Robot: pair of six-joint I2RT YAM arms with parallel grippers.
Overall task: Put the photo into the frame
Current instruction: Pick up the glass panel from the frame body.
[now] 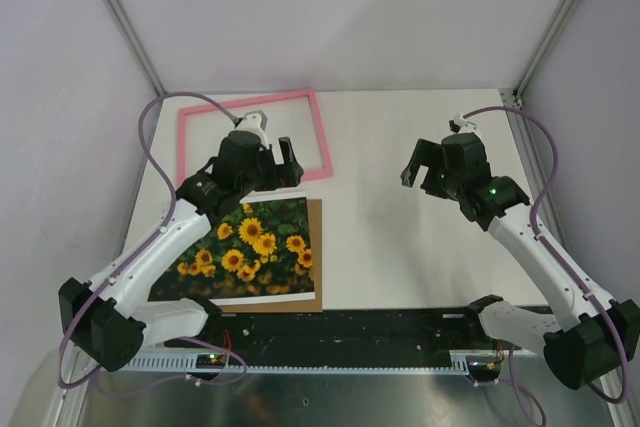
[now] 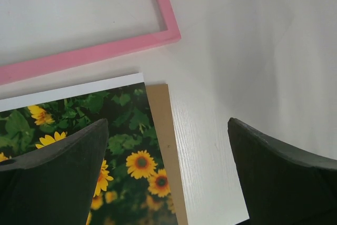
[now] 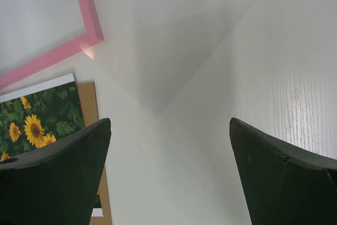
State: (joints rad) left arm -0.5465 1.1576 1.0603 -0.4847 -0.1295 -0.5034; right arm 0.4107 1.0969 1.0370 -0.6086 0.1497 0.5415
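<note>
The photo (image 1: 255, 247) lies face up at about 8 o'clock on the white surface (image 1: 400, 247), sunflowers showing. It rests on a brown backing board (image 1: 315, 257). The board shows as a narrow strip along the photo's 3 o'clock edge and another along its 6 o'clock edge. The left arm crosses over the photo's 9 o'clock side and hides part of it in the top view.

The frame (image 1: 322, 137) lies flat at about 11 o'clock on the surface, pink side up, with bare white surface showing through its opening. Its corner at 5 o'clock sits near the photo's corner at 1 o'clock. A band of white surface separates them, so they do not touch.

The left gripper (image 2: 167, 130) hangs above the photo's 1 o'clock corner and the board's edge, just toward 6 o'clock from the frame's lower bar. Its jaws are spread wide and nothing is between them.

The right gripper (image 3: 169, 125) hovers over bare surface at about 2 o'clock, well apart from the photo and the frame. In its wrist view both lie off toward 9 and 10 o'clock. Its jaws are also spread wide, and it holds nothing.
</note>
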